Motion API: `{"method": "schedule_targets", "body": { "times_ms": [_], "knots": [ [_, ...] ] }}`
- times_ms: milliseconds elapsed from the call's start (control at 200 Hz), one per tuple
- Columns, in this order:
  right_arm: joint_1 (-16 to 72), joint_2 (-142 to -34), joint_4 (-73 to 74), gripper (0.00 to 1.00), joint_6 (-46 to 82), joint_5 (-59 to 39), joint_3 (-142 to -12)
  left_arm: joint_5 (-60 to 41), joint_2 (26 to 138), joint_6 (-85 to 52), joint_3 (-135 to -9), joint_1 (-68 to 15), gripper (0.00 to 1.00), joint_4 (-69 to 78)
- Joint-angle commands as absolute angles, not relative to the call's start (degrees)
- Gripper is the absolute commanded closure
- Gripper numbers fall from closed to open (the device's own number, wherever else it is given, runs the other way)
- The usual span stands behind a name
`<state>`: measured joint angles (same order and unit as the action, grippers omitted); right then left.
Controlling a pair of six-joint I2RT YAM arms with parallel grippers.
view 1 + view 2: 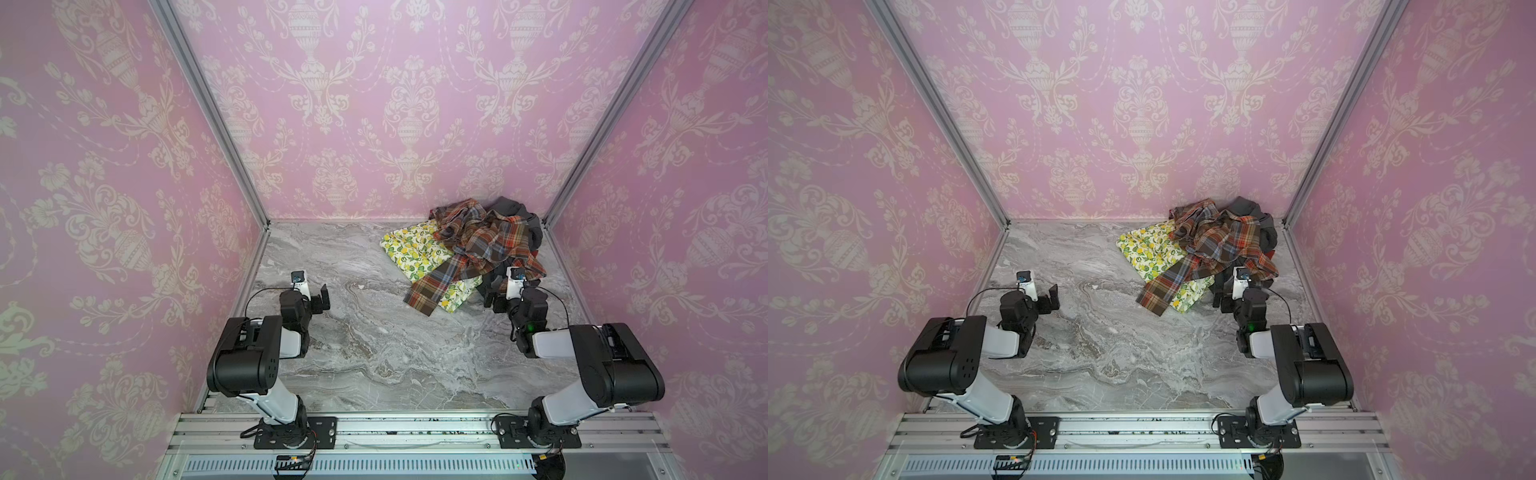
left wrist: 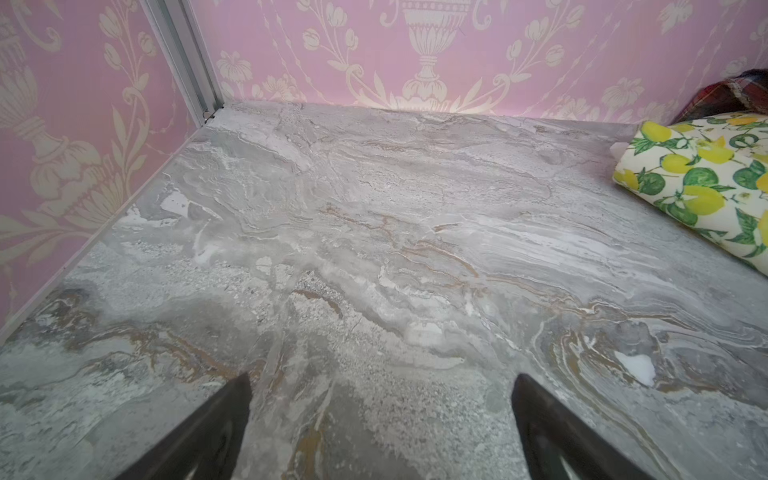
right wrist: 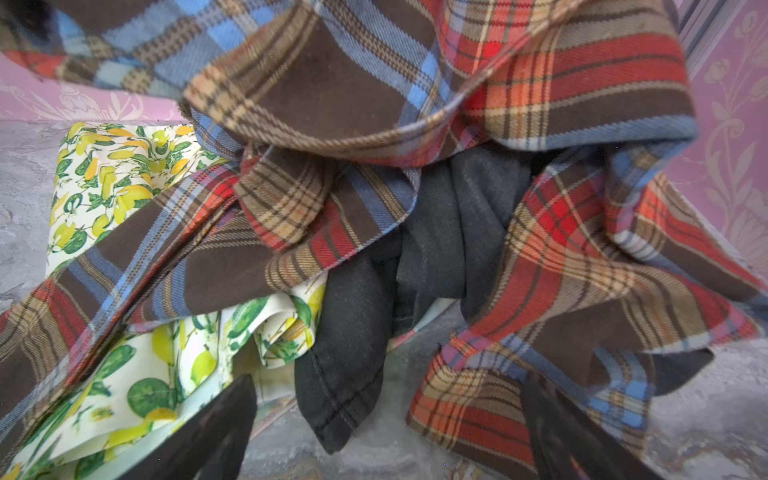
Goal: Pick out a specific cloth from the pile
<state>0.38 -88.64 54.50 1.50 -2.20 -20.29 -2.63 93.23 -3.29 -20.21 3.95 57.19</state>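
right gripper jaws wide apart, empty, at near edge of pile, dark charcoal cloth mostly buried under plaid shirt, 1 corner poking out just ahead of jaws, left gripper spread wide too, empty, over table

Robot-lab test booth: silver aluminium-profile frame posts, pink damask-wallpaper wall panels, grey marble-print tabletop, black-and-white robot arms bolted to slotted aluminium base rail.
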Motion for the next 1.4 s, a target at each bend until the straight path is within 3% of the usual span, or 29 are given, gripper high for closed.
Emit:
{"method": "schedule_targets", "body": {
  "times_ms": [0, 946, 1396],
  "knots": [
    [0.1, -88.6, 54.2, 0.0, 2.3, -2.9, -21.0, -2.9, 93.7, -1.8, -20.7, 3.8, 0.01, 57.4],
    [0.1, -88.6, 54.2, 0.0, 2.2, -2.9, -21.0, -1.7, 93.7, -2.1, -20.6, 3.8, 0.01, 57.5],
    [0.1, -88.6, 54.1, 0.0, 2.2, -2.9, -21.0, 4.3, 93.6, -2.1, -20.7, 2.2, 0.01, 57.1]
  ]
}}
